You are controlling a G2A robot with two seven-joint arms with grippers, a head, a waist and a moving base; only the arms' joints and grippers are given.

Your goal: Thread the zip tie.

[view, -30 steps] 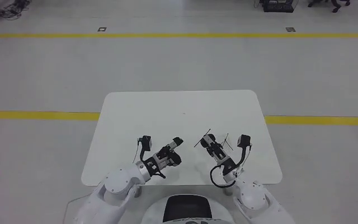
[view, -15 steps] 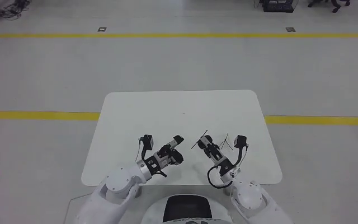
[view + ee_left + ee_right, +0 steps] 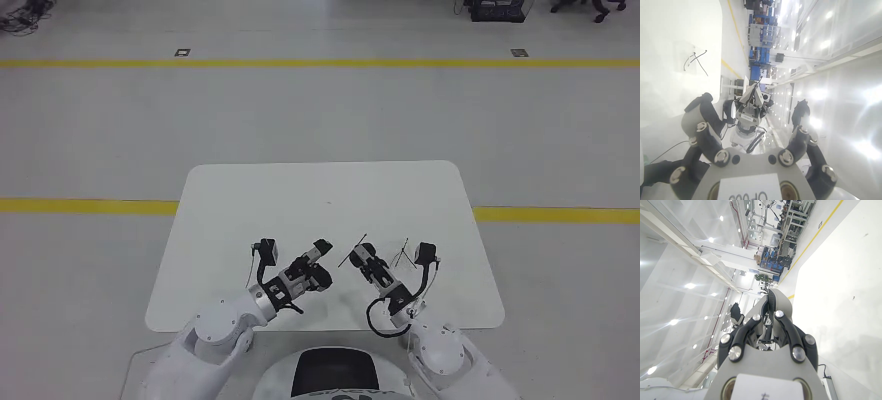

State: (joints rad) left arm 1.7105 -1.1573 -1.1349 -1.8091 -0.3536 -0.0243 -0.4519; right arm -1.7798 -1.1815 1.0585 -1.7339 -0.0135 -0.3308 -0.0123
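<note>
Zip tie: a thin dark strip (image 3: 355,250) pinched in the right tool, over the near part of the surface. In the top view it is a short slanted line across that tool's tip. It sits in the gap between the two tools, closer to the right one.

Free end: a short length of the strip sticks out past the closed fingertips. In the left wrist view it stands against the room behind.

Right tool: (image 3: 770,294) its fingers are pressed together on the strip, with no gap to be seen between the ribbed pads. It sits over the near right part of the surface, its tip turned toward the other tool.

Left tool: (image 3: 753,99) spread wide and holding nothing. Its two dark fingers (image 3: 696,113) stand well apart. In its own wrist view the right tool is framed between them, farther off. It sits over the near left part of the surface and does not touch the strip.

Gap between tools: the two tips face each other near the middle of the near edge, close but apart.

Loose ties: a few more thin dark strips (image 3: 696,57) lie crossed over one another flat on the surface, just beside the right arm on its outer side.

Surface: a white top with rounded corners (image 3: 320,195). Both arms work along its near edge.

Floor: pale (image 3: 100,130), with yellow lines (image 3: 90,205) running across it on either side of the surface and farther back.
</note>
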